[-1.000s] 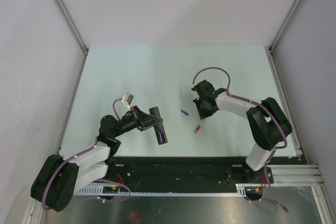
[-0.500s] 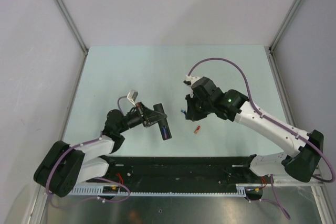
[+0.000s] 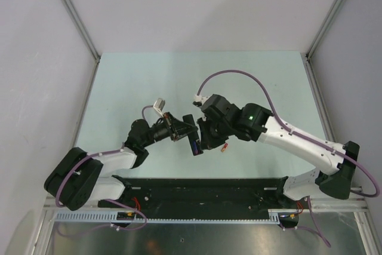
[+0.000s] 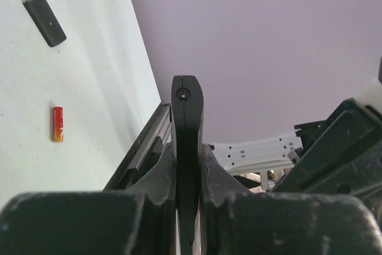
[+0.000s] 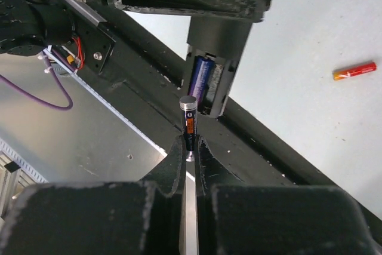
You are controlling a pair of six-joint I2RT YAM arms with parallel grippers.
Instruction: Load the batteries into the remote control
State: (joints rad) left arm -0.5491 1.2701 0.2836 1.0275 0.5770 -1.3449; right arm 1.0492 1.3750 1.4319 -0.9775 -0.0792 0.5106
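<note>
Remote control (slim blk plastic), cylindrical battery

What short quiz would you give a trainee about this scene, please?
1. True or false: the red battery lies loose on the table.
2. The right gripper holds: A a dark battery; B a screwdriver; C nothing.
3. What is clamped in the left gripper?
Key: 1 true; 2 A; 3 the remote.
</note>
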